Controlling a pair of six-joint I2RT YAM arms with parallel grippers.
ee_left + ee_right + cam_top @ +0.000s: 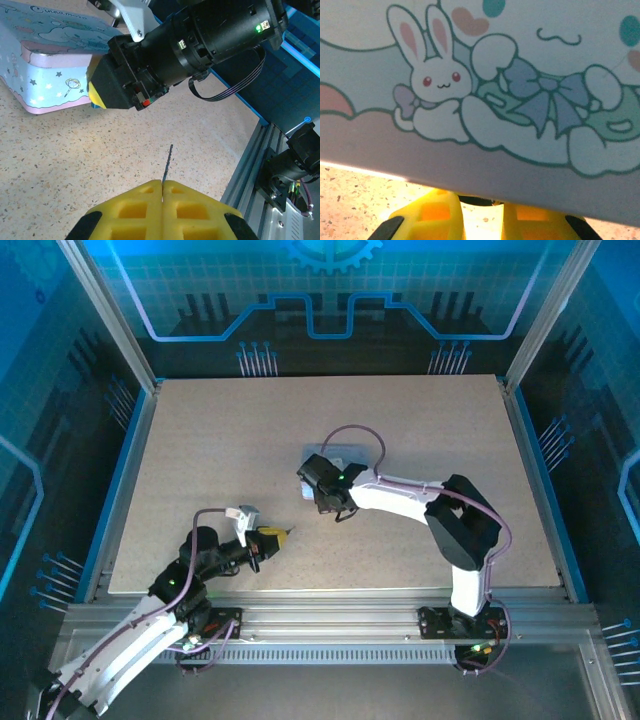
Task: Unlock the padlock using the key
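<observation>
Left gripper (162,186): yellow pads pressed tight together, pinching the key.
Key (168,161): thin dark sliver poking out of the pads over the speckled table (200,440), tip aimed at the right gripper, apart from it.
Right gripper (483,212): nosed up against the bunny-print tin (520,75); narrow gap between the fingers, can't tell if they're gripping.
Padlock (476,201): small dark shape between the right fingertips, under the tin's edge, mostly hidden.
</observation>
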